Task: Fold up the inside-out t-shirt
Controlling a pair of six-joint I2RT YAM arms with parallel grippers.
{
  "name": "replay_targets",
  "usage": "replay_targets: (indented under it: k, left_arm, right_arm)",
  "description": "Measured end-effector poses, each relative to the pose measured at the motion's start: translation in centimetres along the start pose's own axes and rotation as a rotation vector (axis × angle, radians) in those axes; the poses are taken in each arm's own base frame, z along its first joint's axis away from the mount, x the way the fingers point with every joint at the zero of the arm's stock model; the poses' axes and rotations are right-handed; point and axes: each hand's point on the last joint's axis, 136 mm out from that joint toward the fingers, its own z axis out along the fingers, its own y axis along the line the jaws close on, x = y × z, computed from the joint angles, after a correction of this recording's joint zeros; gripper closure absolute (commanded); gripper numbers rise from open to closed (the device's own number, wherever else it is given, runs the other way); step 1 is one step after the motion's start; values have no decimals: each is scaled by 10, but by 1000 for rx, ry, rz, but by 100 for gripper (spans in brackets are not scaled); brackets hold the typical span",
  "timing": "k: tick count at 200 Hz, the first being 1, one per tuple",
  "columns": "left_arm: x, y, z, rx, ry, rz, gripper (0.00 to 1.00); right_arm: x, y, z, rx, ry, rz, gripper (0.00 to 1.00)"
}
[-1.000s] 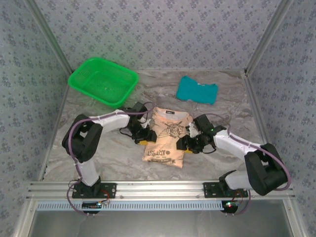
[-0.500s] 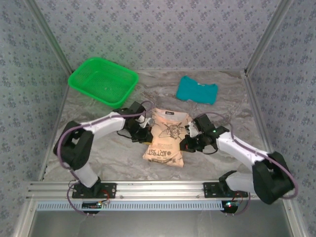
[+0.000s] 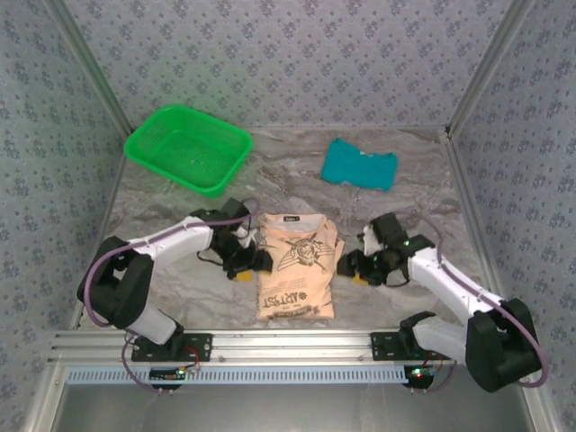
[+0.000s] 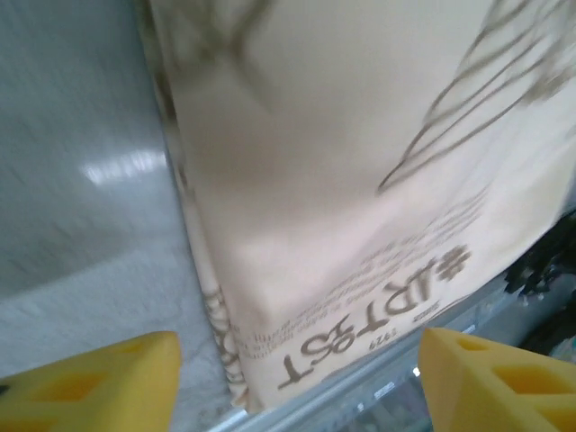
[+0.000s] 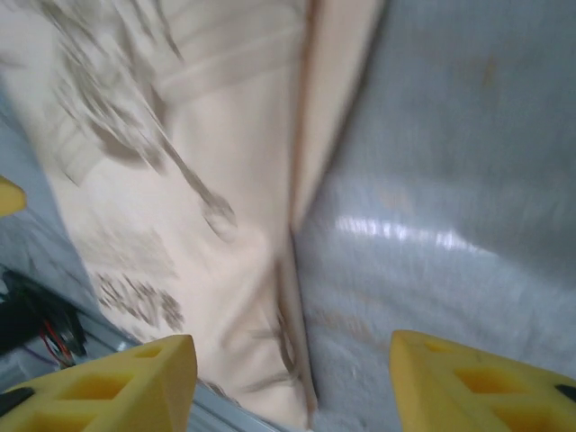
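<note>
The inside-out t-shirt (image 3: 295,266) lies flat as a folded peach rectangle with dark prints, near the table's front edge. My left gripper (image 3: 248,266) sits just off its left side, open and holding nothing. In the left wrist view the shirt (image 4: 342,162) fills the space ahead, and the left gripper (image 4: 297,387) shows its yellow fingertips (image 4: 90,382) spread wide. My right gripper (image 3: 353,267) rests off the shirt's right side, also open. In the right wrist view the right gripper (image 5: 292,382) straddles the shirt's folded edge (image 5: 225,234) without touching it.
A green basket (image 3: 187,147) stands at the back left. A teal folded garment (image 3: 359,165) lies at the back right. Patterned walls close in three sides. The metal rail (image 3: 288,344) runs along the front, close to the shirt's lower hem.
Both grippers have come off the shirt and moved outward, with their jaws now apart. The shirt has slid nearer the front edge and lies straighter.
</note>
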Motion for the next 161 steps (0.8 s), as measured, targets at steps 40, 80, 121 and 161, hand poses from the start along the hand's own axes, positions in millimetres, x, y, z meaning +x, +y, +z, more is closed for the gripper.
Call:
replay_targets:
  k: [40, 80, 121, 161]
  left_arm:
    - [-84, -9, -28, 40, -185, 23, 24]
    - [-121, 9, 2, -19, -160, 12, 25]
    - [-134, 11, 14, -12, -134, -8, 26]
    - [-139, 7, 20, 3, -111, -11, 36]
  right_arm:
    - [-87, 16, 9, -4, -28, -100, 36]
    - [-116, 2, 51, 28, 59, -147, 35]
    - [-137, 9, 80, 27, 96, -194, 38]
    - [-135, 37, 99, -30, 133, -247, 52]
